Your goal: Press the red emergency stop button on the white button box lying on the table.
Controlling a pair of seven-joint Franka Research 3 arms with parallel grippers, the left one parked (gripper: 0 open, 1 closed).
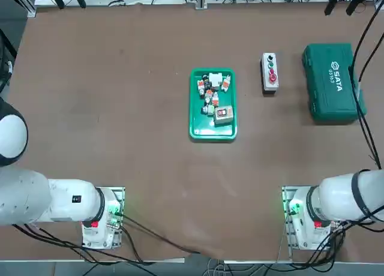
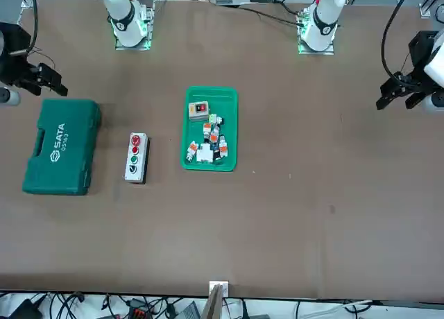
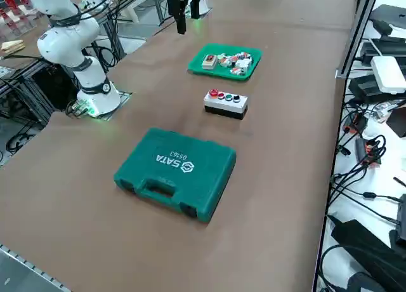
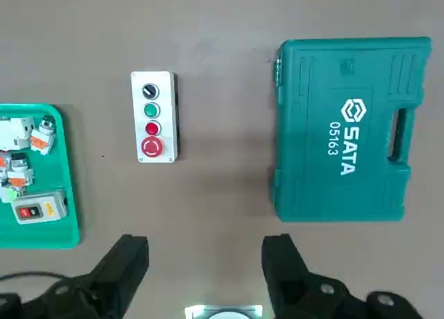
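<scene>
The white button box [image 4: 164, 111] lies flat on the brown table [image 1: 120, 138], between a green tray and a green case. Its buttons run in a row, and the big red emergency stop button [image 4: 152, 148] is the end one nearest the robot's side. The box [image 1: 264, 72] and its red button [image 1: 272, 78] also show in the top view, and again in the front view as box [image 2: 142, 163] and button [image 2: 135, 140]. My right gripper [image 4: 205, 256] hangs high over the table near its arm's base, well short of the box, open and holding nothing.
A large green SATA case [image 1: 330, 81] lies just outboard of the box. A green tray [image 1: 195, 108] on the other side holds several small parts and a little grey box with a red switch [image 1: 223, 114]. Cables hang past the table's right edge [image 3: 355, 146].
</scene>
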